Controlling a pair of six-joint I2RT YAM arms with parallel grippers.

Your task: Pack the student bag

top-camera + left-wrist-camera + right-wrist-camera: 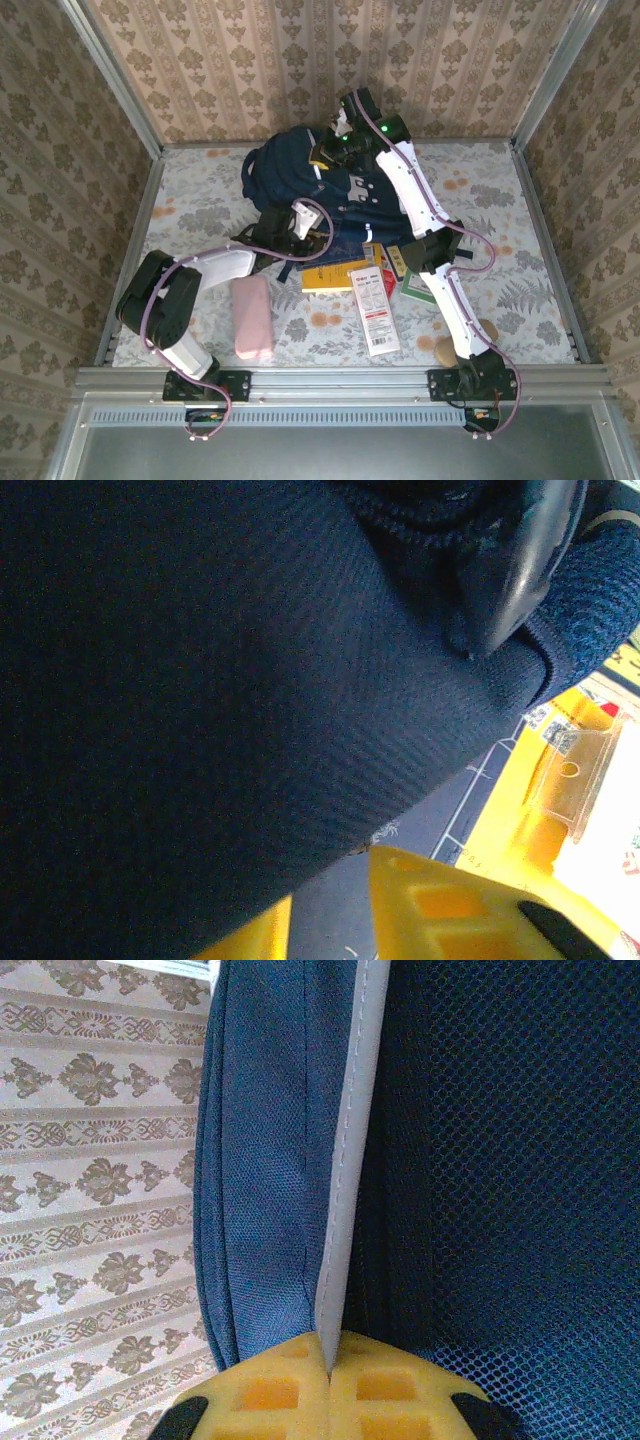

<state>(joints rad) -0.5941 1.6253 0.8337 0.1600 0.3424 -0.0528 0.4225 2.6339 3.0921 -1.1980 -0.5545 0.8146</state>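
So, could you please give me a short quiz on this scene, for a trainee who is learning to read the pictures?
1. True or false: the right arm's jaws are shut on an edge of the student bag.
2. What colour is the soft case lying near the left arm's base?
3. Where is the yellow book? A: inside the bag. B: on the table, at the bag's near edge. C: held up in the air.
Key: 1 true; 2 pink; 3 B.
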